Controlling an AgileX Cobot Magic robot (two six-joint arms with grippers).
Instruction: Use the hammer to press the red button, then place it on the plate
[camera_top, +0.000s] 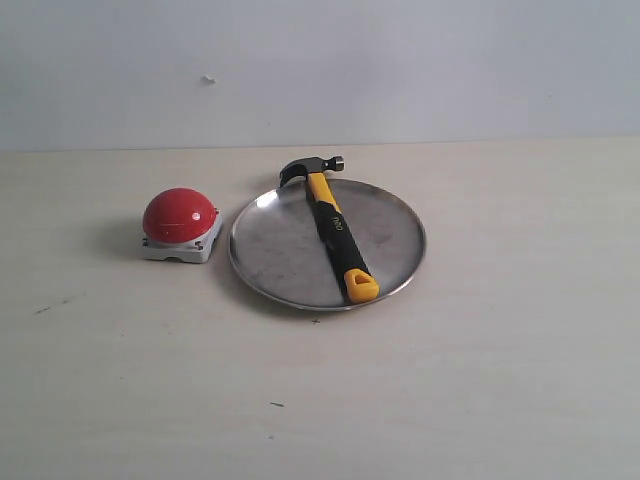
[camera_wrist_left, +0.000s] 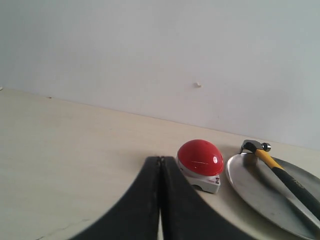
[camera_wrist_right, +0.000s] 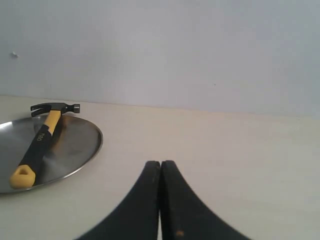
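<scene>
Lying across one plate (camera_top: 280, 250), one hammer (camera_top: 333, 228); one red button (camera_top: 180, 215) beside.

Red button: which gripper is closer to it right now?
Left. The left gripper sits shut well back from the red button. The right gripper is on the plate's far side, with the button out of its camera's view.

Hammer (camera_top: 335, 228) across plate (camera_top: 278, 250), red button (camera_top: 179, 214) beside
</scene>
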